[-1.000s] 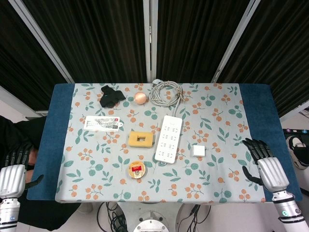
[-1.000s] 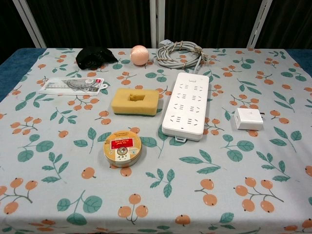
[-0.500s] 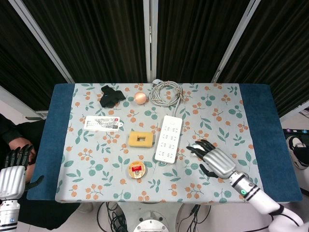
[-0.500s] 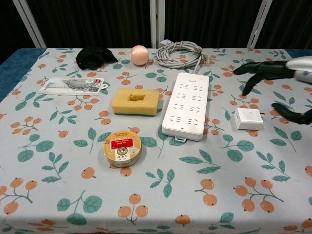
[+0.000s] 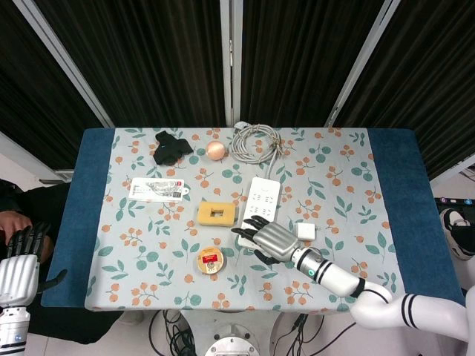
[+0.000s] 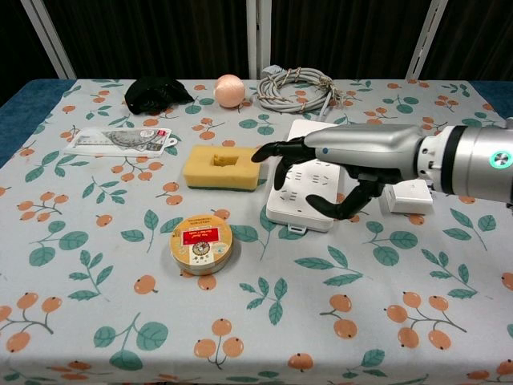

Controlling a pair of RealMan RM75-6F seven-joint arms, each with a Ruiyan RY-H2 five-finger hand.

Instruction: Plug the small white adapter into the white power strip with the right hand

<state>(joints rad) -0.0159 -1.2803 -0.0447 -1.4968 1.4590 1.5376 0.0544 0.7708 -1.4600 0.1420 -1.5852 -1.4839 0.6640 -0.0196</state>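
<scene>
The right hand [image 6: 337, 164] hangs over the near half of the white power strip [image 6: 309, 132], palm down, fingers [image 6: 276, 150] spread wide and reaching toward the robot's left, thumb curled below; it holds nothing. In the head view the same hand [image 5: 269, 239] covers the strip's lower end, so only the strip's far part [image 5: 261, 199] shows. The small white adapter [image 6: 410, 195] lies on the counter just beside the hand's wrist side, on the robot's right of the strip, apart from the fingers and not plugged in; the head view shows it [image 5: 305, 231] just beside the back of the hand.

Beyond the fingertips sits a yellow sponge [image 6: 223, 167] with a square hollow in its top, close to the strip's left edge. Nearer the robot lies a round tin [image 6: 201, 241] with a red label. At the far end of the strip its grey cable [image 6: 298, 87] is coiled, with a peach-coloured ball [image 6: 229, 90] and a black crumpled cloth [image 6: 155, 91] to the left of it. A flat clear packet [image 6: 120, 141] lies at the left side. All rest on the floral cloth [image 6: 104, 321] covering the counter.

The left hand [image 5: 21, 259] hangs off the counter's left near corner, fingers apart, holding nothing.
</scene>
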